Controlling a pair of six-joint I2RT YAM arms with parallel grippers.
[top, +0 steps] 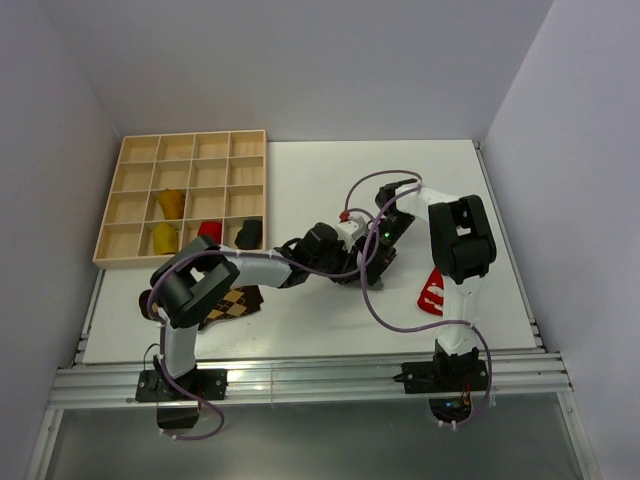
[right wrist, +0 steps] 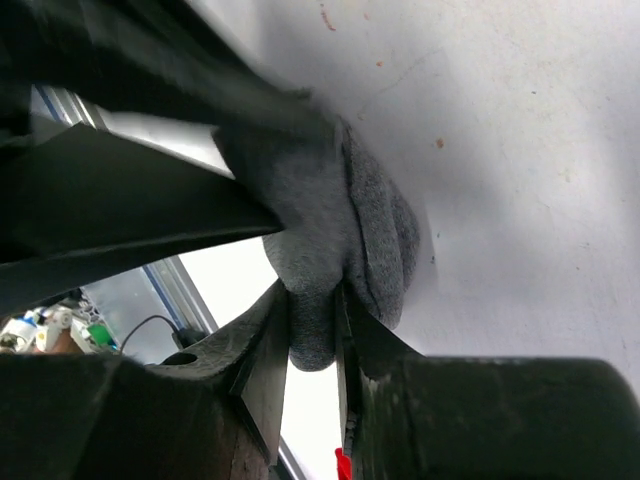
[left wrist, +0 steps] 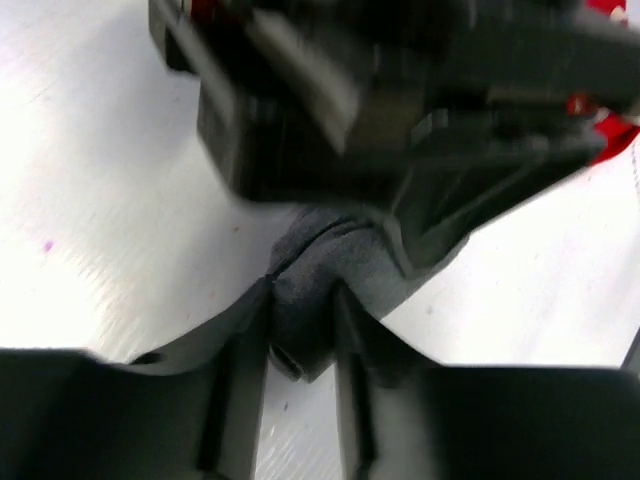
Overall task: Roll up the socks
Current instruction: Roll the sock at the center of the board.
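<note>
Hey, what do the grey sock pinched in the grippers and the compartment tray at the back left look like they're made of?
Grey sock: knitted cloth, matte and slightly fuzzy. The right wrist view shows a fine knit grain and soft folds. Tray: probably light unfinished wood or plywood. It looks pale tan and matte with thin straight dividers, but any grain is too small to see.

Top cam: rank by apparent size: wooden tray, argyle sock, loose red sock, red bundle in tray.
1. wooden tray, by far the largest
2. argyle sock and red sock: both partly covered and look alike, so no ranking
3. red bundle, the smallest
</note>
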